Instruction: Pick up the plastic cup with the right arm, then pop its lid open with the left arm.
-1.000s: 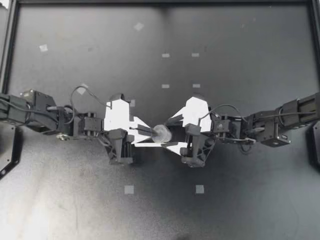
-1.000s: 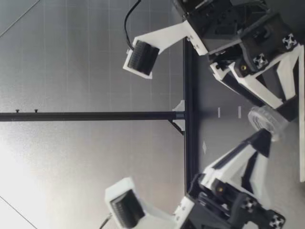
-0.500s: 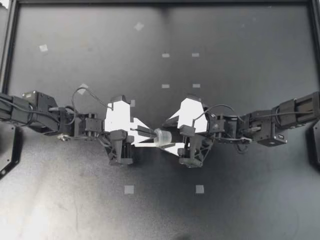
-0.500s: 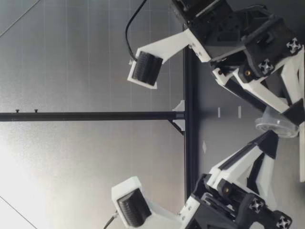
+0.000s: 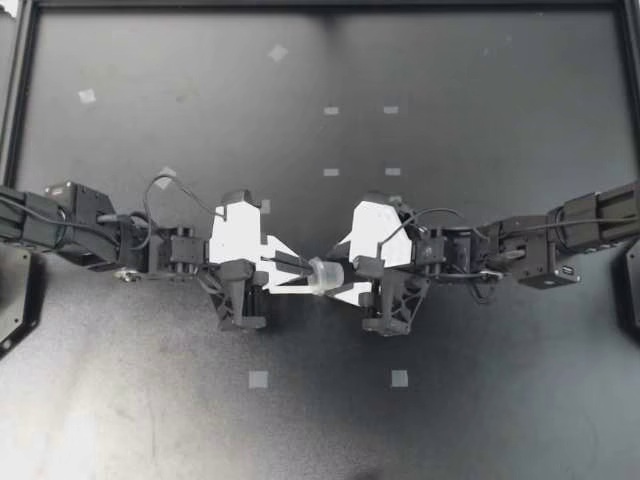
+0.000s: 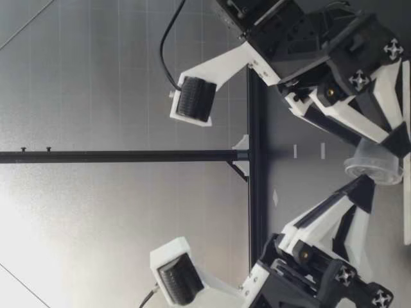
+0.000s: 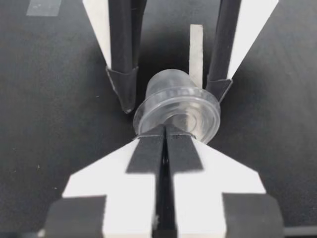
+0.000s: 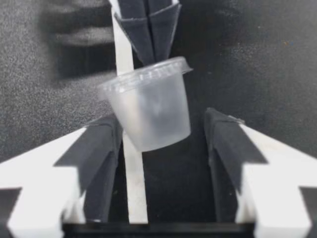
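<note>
Here we are at mid-table: my left gripper (image 5: 300,270) is pinched narrow, both fingers clamped on the rim of the small clear cup (image 5: 322,276). The cup is tipped on its side over the black table (image 5: 470,90), mouth facing my left wrist, base pointing at my right. My right gripper (image 5: 345,272) stands wide, its fingers (image 8: 101,144) straddling the cup's body. One finger sits close against the wall, the other shows a clear gap, so no grip there. White tape squares (image 5: 258,379) dot the table nearby.
</note>
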